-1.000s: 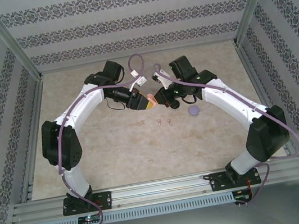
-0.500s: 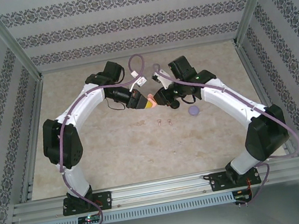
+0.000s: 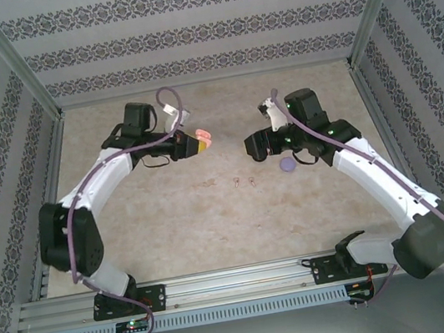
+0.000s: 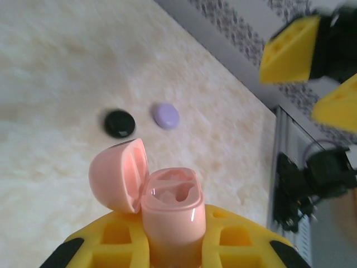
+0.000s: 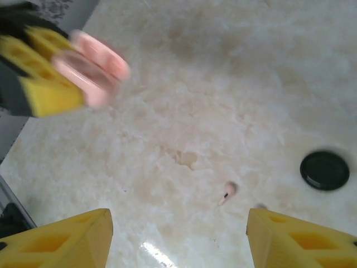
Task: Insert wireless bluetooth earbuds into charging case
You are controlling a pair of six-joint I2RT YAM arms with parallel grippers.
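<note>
- Our left gripper [image 3: 196,143] is clamped on a pale pink plastic charging case [image 4: 172,215], whose hinged lid is open.
- Our right gripper [image 5: 178,243] is spread wide and holds nothing.
- Two tiny pale pink earbuds [image 3: 252,182] lie on the marbled beige table [image 3: 172,225], nearer than both grippers and between them.
- They look like a pair, though they are too small to be sure.
- A round black case [image 4: 120,123] sits just left of a lilac case [image 4: 166,116].

Top view high, from near edge, facing down onto table [image 3: 213,218]. Wrist views close, oblique; both catch black case [image 4: 119,123].

glossy plastic pink case [image 4: 173,218], perhaps stone-look table [image 4: 56,67]
</note>
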